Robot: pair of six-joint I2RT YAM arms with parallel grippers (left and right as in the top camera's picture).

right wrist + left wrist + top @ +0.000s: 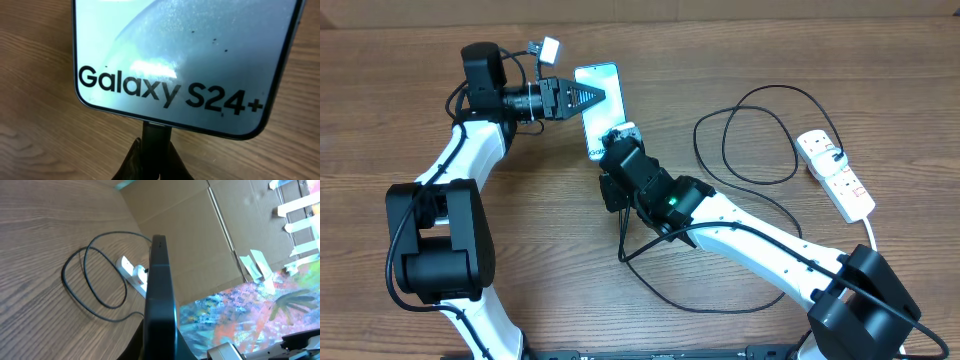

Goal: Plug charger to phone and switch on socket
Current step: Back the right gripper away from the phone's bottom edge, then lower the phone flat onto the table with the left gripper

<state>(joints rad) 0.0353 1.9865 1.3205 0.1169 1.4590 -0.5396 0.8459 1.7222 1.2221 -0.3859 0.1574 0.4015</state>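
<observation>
I count one phone [597,95] held above one table [420,80]. I have two claws, both at the phone: my left claw [603,97] at its side and my right claw [156,161] at its lower end. One black charger [156,142] meets that lower end. One white socket [835,175] lies well to the phone's right.

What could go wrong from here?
The right jaws pinch the charger plug right at the phone's bottom edge. Whether it is seated is hidden, so a crooked push could bend the tip. The left jaws hold the phone only by one side, so it might twist. Cable loops under the right arm could snag.
</observation>
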